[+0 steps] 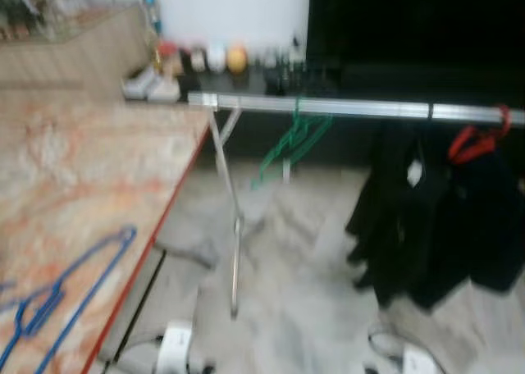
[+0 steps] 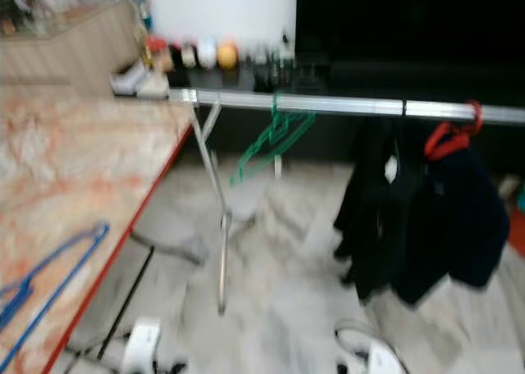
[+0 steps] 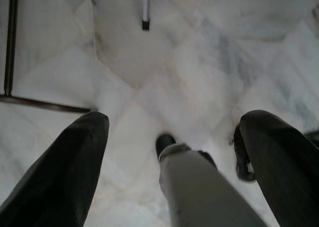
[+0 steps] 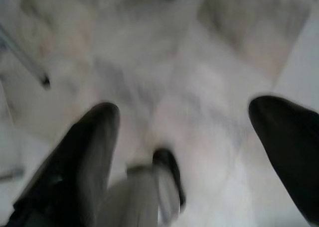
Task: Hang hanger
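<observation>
A silver metal clothes rail crosses the room. Hanging from the rail, a green hanger shows bright against the dark cabinet behind it. Further along the rail, black clothes hang beside a red hanger. To the left of the rail, a table has a mottled orange and cream marble pattern with a red edge, and a blue hanger lies on it. Below the rail, the floor is pale grey and white marble with soft veins. Both grippers have black fingers.
</observation>
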Controlling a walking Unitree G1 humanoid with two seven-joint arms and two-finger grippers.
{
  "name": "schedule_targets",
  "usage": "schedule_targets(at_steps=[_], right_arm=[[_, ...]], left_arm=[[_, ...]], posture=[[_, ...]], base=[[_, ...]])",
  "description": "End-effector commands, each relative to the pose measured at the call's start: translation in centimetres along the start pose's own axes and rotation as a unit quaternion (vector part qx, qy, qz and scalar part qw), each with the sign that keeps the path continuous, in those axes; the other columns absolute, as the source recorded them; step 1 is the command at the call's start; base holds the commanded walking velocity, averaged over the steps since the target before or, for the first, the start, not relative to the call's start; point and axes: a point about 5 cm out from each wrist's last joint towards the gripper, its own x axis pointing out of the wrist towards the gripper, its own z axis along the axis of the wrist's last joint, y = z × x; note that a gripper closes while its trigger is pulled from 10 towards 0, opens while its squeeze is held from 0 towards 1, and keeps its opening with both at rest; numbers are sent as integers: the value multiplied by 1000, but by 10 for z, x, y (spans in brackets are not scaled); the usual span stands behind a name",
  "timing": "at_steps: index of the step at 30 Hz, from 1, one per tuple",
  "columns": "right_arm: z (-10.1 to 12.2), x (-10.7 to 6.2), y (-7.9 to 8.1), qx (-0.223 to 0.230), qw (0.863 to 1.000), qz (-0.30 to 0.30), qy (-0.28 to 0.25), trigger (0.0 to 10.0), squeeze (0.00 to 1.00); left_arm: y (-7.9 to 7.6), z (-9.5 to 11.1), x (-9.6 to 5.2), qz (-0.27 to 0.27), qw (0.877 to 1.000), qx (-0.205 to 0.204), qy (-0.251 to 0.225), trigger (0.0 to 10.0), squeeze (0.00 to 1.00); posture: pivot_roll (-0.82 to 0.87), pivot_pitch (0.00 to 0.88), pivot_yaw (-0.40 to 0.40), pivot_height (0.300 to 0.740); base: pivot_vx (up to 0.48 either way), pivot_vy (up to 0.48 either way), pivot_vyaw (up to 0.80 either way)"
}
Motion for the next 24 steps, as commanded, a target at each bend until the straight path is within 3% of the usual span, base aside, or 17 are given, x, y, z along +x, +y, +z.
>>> schedule_targets(at_steps=[1, 11, 24], right_arm=[[-5, 0, 11, 8, 1000, 12, 8, 10000, 0], [-4, 0, 9, 6, 1000, 11, 6, 10000, 0], [1, 1, 11, 7, 1000, 11, -6, 10000, 0]], left_arm=[[12, -3, -3, 15, 1000, 9, 8, 10000, 0], [11, -4, -3, 16, 1000, 9, 8, 10000, 0], [11, -4, -3, 12, 1000, 7, 9, 10000, 0]], posture=[[-50, 0, 39, 740], [-51, 0, 38, 740], [-52, 0, 38, 740]], base=[[296, 0, 0], [293, 0, 0], [0, 0, 0]])
